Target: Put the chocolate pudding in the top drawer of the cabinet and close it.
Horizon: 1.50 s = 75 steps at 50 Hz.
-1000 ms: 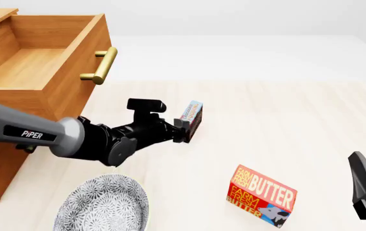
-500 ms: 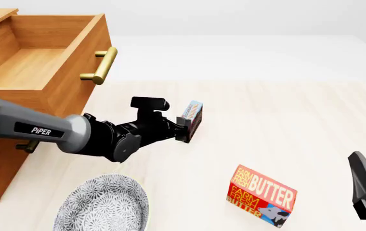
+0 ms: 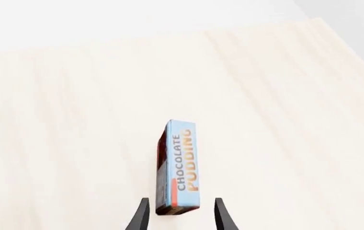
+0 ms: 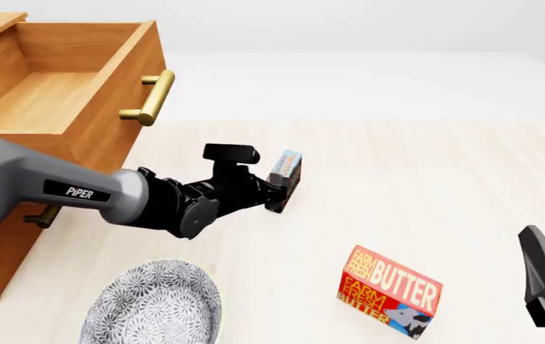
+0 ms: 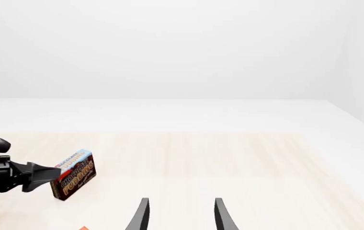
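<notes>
**Left hand straddling the pudding box, drawer waiting open**

Nearest, at the front edge of the pale wooden tabletop [image 4: 426, 186]: a grey patterned round plate [image 4: 153, 307], a red-orange butter box [image 4: 389, 292], and the black right hand [image 5: 179, 216], fingers spread and empty, idle well apart from everything.

Further in, the black left hand [image 3: 179, 216], spread open, one fingertip on either side of the near end of the small thin chocolate pudding box with light blue top and dark brown base [image 3: 178, 167]. Standing on its narrow edge on the tabletop, long axis running straight ahead along the fingers. Not yet clamped, judging by gaps on both sides. Clearly the nearer arm for this pick.

Farthest left, the light brown wooden cabinet [image 4: 5, 236], its deep top drawer with brass bar handle [image 4: 72, 86] pulled out and seemingly bare. Lower drawer mostly hidden behind the left arm; cabinet cut off by the frame.
</notes>
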Each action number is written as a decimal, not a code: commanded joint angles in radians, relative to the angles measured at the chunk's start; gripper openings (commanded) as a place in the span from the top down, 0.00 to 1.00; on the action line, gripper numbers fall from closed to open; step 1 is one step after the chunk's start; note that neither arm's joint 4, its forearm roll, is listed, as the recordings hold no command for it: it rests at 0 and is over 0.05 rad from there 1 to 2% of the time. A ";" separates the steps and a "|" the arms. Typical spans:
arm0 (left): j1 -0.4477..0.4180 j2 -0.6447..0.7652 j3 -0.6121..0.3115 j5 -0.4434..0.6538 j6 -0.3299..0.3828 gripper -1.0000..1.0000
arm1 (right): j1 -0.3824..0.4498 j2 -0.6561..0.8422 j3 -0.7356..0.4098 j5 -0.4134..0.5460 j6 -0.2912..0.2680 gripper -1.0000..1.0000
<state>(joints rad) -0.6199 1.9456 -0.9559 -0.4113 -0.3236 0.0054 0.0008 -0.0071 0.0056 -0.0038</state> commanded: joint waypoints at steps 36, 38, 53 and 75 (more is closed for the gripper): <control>0.001 0.085 -0.038 -0.035 -0.042 0.00 | 0.000 0.000 0.002 -0.002 0.000 0.00; 0.001 0.087 -0.038 -0.036 -0.044 0.00 | 0.000 0.000 0.002 -0.002 0.000 0.00; -0.008 0.104 -0.048 -0.045 -0.056 0.00 | 0.000 0.000 0.002 -0.002 0.000 0.00; -0.016 0.110 -0.058 -0.043 -0.056 0.00 | 0.000 0.000 0.002 -0.002 0.000 0.00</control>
<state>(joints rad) -0.6304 2.0520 -1.0096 -0.4543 -0.3794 0.0056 0.0007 -0.0052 0.0039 -0.0038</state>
